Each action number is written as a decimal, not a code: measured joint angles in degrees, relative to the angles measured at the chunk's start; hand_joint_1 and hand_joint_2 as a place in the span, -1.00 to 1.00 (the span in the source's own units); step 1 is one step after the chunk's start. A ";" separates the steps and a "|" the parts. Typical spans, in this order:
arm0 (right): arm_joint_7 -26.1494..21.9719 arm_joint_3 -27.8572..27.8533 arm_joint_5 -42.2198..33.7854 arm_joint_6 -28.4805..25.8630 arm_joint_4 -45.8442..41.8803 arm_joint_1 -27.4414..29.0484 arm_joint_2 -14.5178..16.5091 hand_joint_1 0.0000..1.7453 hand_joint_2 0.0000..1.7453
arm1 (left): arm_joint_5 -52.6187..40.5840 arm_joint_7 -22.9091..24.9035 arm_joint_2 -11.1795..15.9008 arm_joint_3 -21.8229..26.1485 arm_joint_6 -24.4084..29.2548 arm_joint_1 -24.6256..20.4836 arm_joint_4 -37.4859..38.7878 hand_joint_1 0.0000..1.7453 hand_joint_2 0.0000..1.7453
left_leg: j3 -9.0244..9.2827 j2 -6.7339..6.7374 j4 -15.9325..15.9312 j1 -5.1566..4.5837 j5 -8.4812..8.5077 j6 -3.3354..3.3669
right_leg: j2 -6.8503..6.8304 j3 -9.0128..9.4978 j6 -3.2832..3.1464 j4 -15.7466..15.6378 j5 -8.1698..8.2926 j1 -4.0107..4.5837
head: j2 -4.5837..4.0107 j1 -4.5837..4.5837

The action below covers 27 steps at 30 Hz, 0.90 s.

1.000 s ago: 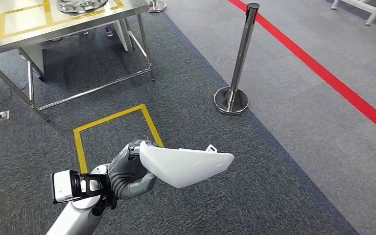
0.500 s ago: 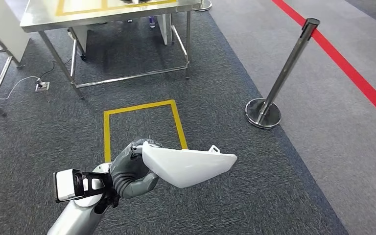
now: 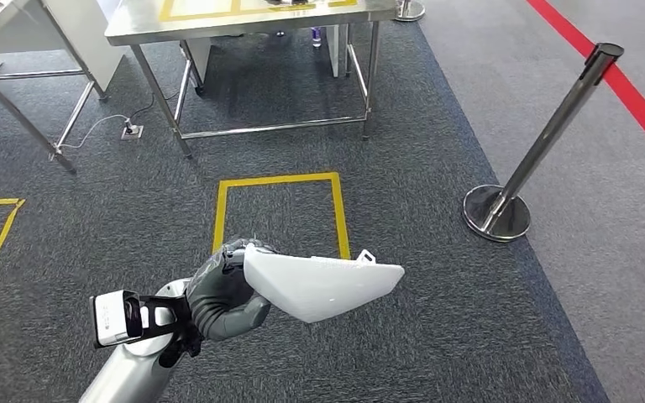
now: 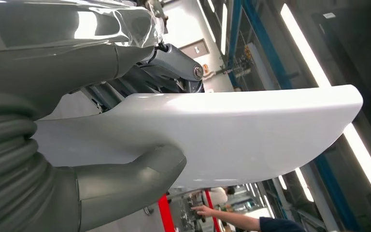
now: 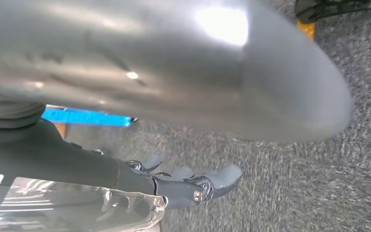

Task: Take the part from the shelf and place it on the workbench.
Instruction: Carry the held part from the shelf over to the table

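Observation:
In the head view my left hand (image 3: 221,295) grips a white, smooth, wing-shaped part (image 3: 323,284) by one end and holds it level above the carpet. The left wrist view shows the grey thumb (image 4: 125,189) pressed against the part (image 4: 232,135). The steel workbench (image 3: 243,18) with yellow tape on its top stands ahead at the far edge of the head view, well away from the part. In the right wrist view my right hand (image 5: 178,186) hangs over the grey carpet with its fingers stretched out and nothing in them.
A yellow taped square (image 3: 279,180) marks the floor in front of the workbench. A chrome stanchion (image 3: 546,143) stands to the right, with a red floor line (image 3: 617,80) beyond it. Another table's legs (image 3: 17,109) and a floor socket (image 3: 130,129) lie at left. A person's arm (image 4: 232,220) is in the background.
The whole picture has shifted rightwards, so the camera has turned: workbench, yellow square and stanchion now sit further right. My left hand holds the part the same way.

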 joint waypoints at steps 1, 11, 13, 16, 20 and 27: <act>-0.07 -0.08 -0.04 0.03 0.00 0.10 0.05 -1.00 -1.00 | 0.00 0.21 -0.01 -0.06 -0.03 0.00 0.00 1.00 1.00 | -1.85 0.46 3.34 0.02 -1.04 -0.02 | -0.83 0.02 -0.09 0.01 -0.10 0.08 | 0.00 -0.03; -2.58 -1.46 -0.75 -0.27 -0.16 -0.68 1.78 -1.00 -1.00 | 0.15 2.42 0.00 -0.66 -1.07 -0.24 -0.61 1.00 1.00 | 6.99 1.84 -12.89 -0.80 5.31 2.61 | -3.30 1.90 2.11 0.56 -0.70 0.28 | 0.00 -0.22; -2.70 -1.60 -0.69 -0.28 -0.16 -0.66 1.96 -1.00 -1.00 | 0.15 2.49 -0.07 -0.68 -1.13 -0.40 -0.71 1.00 1.00 | 8.16 1.45 -13.15 -0.44 5.19 3.05 | -1.73 0.53 2.50 3.81 -2.34 0.19 | 0.00 0.03; -2.77 -1.74 -0.68 -0.30 -0.16 -0.43 1.90 -1.00 -1.00 | 0.15 2.60 -0.15 -0.72 -1.21 -0.42 -0.72 1.00 1.00 | 8.74 0.71 -13.14 -0.41 4.76 3.36 | 0.30 -5.68 2.87 13.62 -6.50 0.27 | -0.01 0.47; -2.78 -1.77 -0.68 -0.30 -0.16 0.05 1.90 -1.00 -1.00 | 0.15 2.63 -0.14 -0.83 -1.22 -0.31 -0.70 1.00 1.00 | 10.31 -0.48 -13.10 -0.45 3.43 3.00 | 0.55 -5.86 2.55 7.93 -0.26 0.34 | 0.00 0.56; -2.83 -1.77 -0.68 -0.31 -0.14 0.13 2.01 -1.00 -1.00 | 0.17 2.66 -0.13 -1.08 -1.21 -0.37 -0.75 1.00 1.00 | 10.23 -0.58 -11.29 -0.56 2.03 0.96 | 0.85 -2.58 0.11 0.32 1.74 0.47 | 0.00 0.43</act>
